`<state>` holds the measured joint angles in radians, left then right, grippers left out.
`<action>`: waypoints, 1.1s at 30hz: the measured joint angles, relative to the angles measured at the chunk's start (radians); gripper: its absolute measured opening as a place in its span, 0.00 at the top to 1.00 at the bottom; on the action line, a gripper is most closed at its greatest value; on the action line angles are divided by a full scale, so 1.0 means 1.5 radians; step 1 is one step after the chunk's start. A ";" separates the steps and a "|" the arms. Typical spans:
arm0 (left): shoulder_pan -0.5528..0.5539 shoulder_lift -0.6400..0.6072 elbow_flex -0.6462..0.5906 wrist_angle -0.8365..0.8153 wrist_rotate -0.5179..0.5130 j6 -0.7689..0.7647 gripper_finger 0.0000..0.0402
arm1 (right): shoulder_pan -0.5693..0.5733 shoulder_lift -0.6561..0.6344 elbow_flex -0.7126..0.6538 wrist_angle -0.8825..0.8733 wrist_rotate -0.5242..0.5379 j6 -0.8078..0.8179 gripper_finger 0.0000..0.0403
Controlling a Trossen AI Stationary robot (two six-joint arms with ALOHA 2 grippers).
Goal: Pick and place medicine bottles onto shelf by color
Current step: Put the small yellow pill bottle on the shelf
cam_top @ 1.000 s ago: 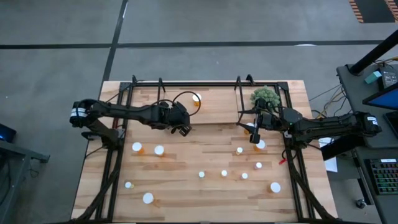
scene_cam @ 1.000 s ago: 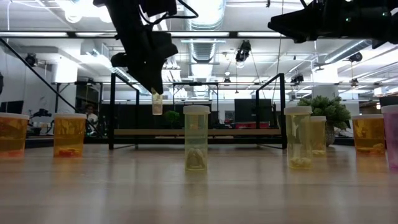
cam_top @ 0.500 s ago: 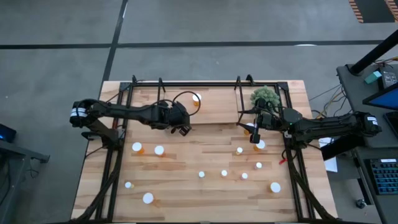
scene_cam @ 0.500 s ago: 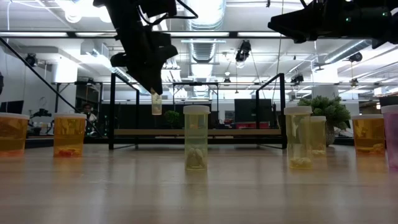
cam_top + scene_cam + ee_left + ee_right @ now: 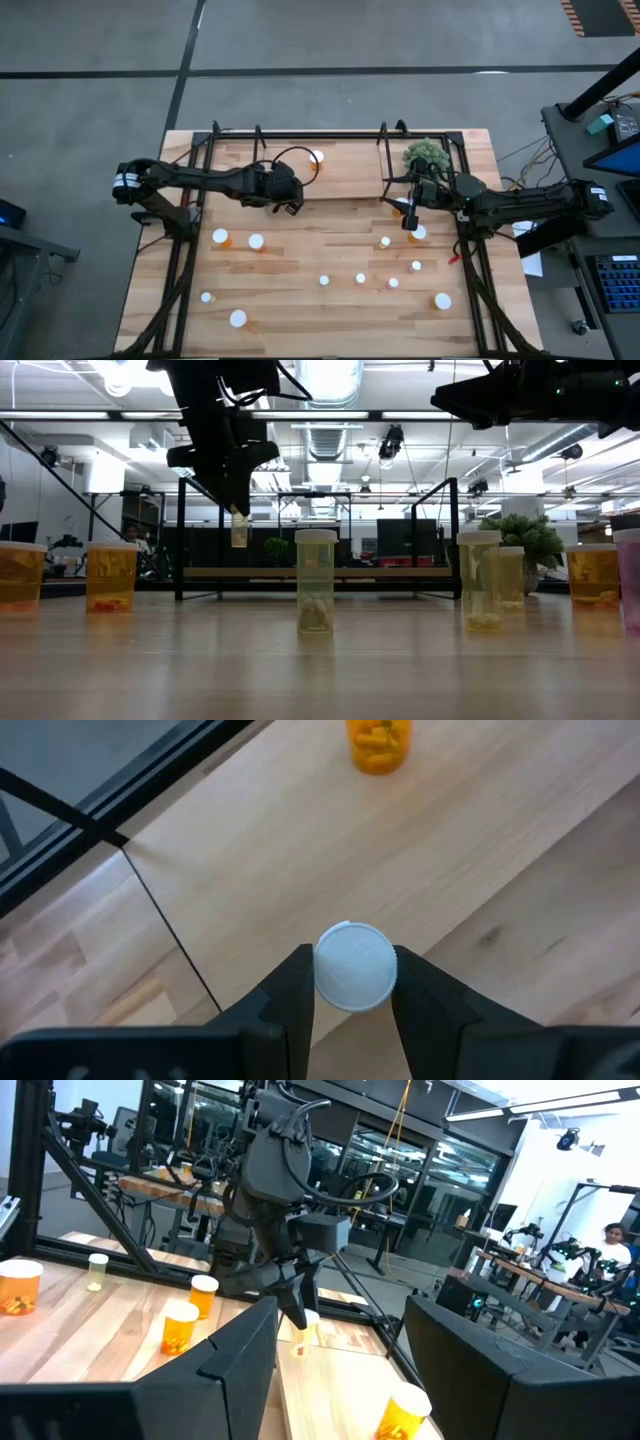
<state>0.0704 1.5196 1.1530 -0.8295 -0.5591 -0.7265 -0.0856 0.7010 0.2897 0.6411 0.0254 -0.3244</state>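
Observation:
My left gripper [image 5: 291, 206] hovers by the near edge of the shelf [image 5: 350, 170], shut on a small pale medicine bottle [image 5: 239, 530] with a white cap [image 5: 355, 966]. One orange bottle [image 5: 316, 158] stands on the shelf board, and it also shows in the left wrist view as the orange bottle [image 5: 378, 742]. Several more medicine bottles [image 5: 324, 281] stand upright on the tabletop. My right gripper [image 5: 340, 1370] waits open and raised at the table's right, near the shelf's right end, with nothing between its fingers. My left gripper pinches the small bottle at its white cap [image 5: 330, 982] between its two fingers [image 5: 293, 992]. The fingers slant downward from the table's left. The bottle hangs upright below the fingertips [image 5: 237, 510], lifted clear of shelf and table.
A green spiky plant [image 5: 427, 155] sits at the shelf's right end. Black metal uprights [image 5: 180, 540] frame the shelf. Orange bottles [image 5: 111, 576] stand at the near left, pale ones [image 5: 315, 582] in the middle, and more [image 5: 593, 575] at the right.
My left gripper has turned a little at the wrist, and the held bottle has swung slightly toward the table's left, still clear of the wood. The grip has not changed.

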 joint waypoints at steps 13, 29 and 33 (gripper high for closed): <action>0.001 0.044 -0.001 -0.004 -0.004 -0.021 0.77 | 0.000 0.000 0.000 0.000 0.000 0.000 0.48; 0.010 0.055 -0.001 0.005 -0.034 -0.036 0.67 | 0.000 0.000 0.000 0.000 0.000 -0.001 0.48; 0.012 0.065 -0.001 0.008 -0.037 -0.036 0.66 | 0.000 0.000 0.000 0.000 0.000 -0.004 0.48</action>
<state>0.0879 1.6172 1.1515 -0.8179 -0.6142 -0.7799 -0.0856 0.7010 0.2897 0.6409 0.0254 -0.3311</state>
